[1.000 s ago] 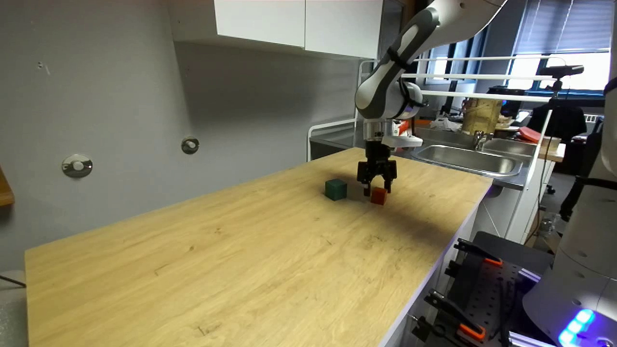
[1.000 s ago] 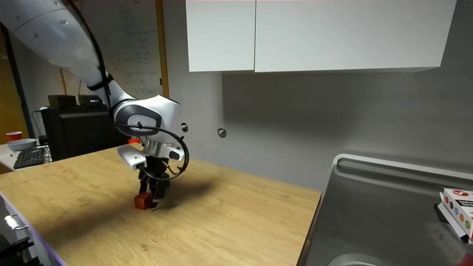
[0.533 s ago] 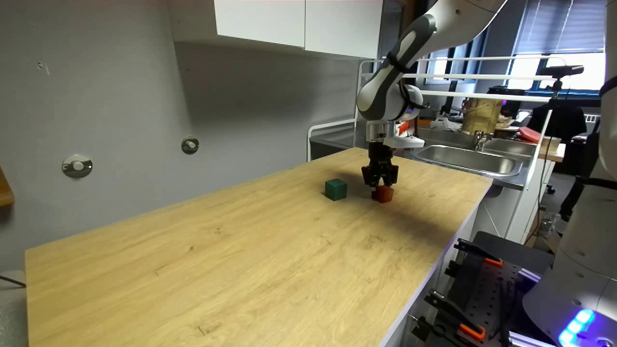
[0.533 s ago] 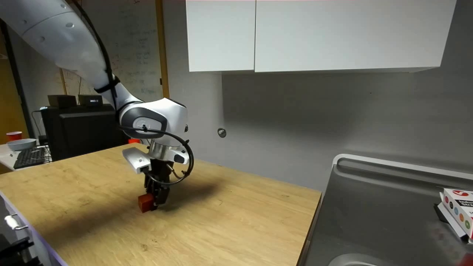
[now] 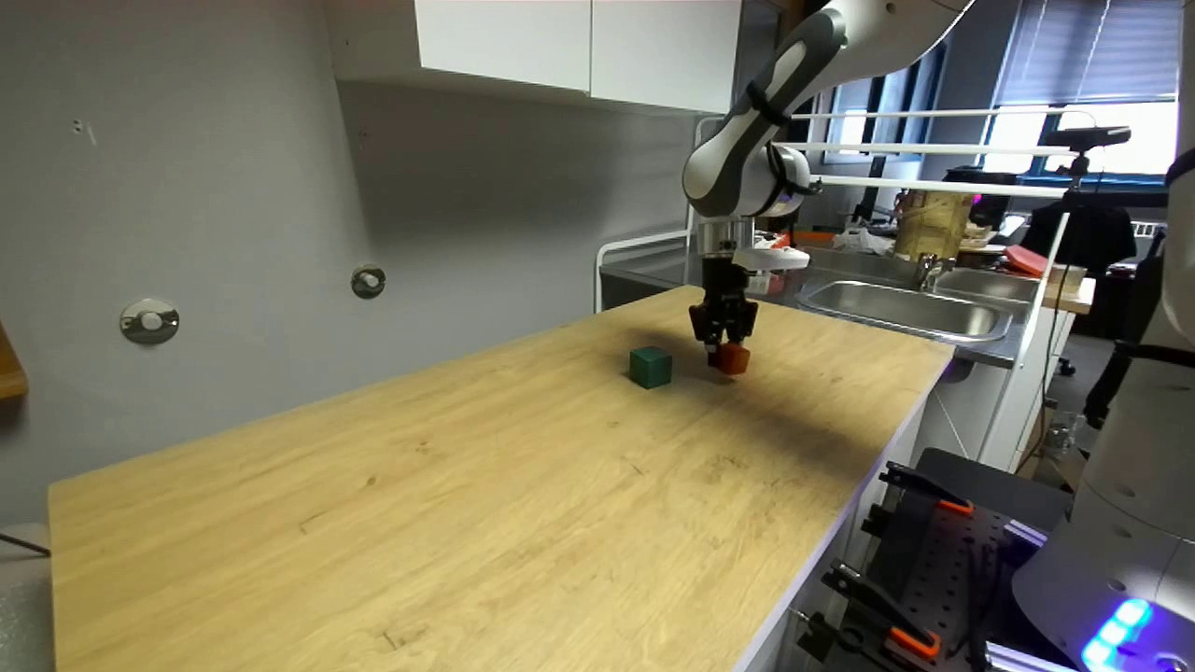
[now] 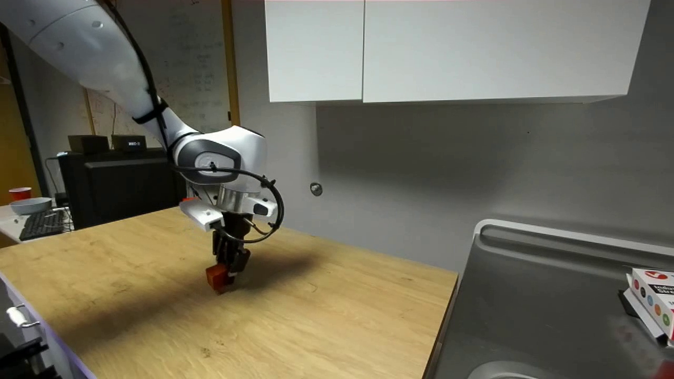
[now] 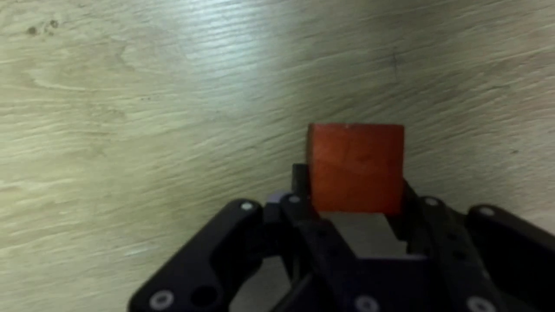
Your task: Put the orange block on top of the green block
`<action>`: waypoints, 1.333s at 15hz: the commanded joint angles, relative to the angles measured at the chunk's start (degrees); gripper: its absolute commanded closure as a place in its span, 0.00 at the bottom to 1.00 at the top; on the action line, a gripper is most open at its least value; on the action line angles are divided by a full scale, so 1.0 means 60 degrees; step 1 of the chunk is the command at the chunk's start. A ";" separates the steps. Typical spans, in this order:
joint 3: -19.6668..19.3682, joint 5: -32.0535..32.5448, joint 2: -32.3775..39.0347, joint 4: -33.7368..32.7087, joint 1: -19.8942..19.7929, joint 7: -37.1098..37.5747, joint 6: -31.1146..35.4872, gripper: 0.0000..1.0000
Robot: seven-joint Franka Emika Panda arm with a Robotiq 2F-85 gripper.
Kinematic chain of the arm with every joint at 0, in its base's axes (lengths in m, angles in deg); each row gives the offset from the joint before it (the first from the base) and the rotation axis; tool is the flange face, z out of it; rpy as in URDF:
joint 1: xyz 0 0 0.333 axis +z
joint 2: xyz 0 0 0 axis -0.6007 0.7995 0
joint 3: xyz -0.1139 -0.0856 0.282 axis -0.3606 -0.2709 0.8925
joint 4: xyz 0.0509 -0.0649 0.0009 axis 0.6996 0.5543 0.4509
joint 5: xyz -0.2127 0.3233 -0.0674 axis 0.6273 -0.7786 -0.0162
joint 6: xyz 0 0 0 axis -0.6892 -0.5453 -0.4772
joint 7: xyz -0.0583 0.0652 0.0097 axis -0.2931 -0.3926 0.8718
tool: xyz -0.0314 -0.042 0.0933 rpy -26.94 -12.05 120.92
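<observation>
Grey wall [image 5: 233,215] takes the left side of the frame in an exterior view. Wood tabletop [image 5: 467,485] runs from lower left to right of centre there. White cabinets [image 6: 453,50] hang along the top of both exterior views. Robot arm [image 6: 118,84] enters from upper left in an exterior view, wrist pointing down over the tabletop. Dark counter [image 6: 542,310] fills lower right of that frame. Steel sink [image 5: 906,310]: right of centre in an exterior view. Black monitor [image 6: 126,184] at left in an exterior view, keyboard [image 6: 45,225] beside it.

Gripper [image 7: 354,186], lower right of the wrist view: pinching the orange block [image 7: 357,167], one finger on each side. Printed white box [image 6: 653,300] at the right edge of an exterior view; red cup [image 6: 20,193] at the left edge.

Green block [image 5: 651,367]: on the tabletop, right of centre in an exterior view, left of the gripper, gap between. Orange block: just right of it, apart. Looks tilted in an exterior view [image 6: 217,278]; can't tell if its underside touches the tabletop.
</observation>
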 commanded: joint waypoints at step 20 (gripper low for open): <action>0.0898 0.1565 0.0976 -0.2653 0.1395 0.0753 -0.1228 0.81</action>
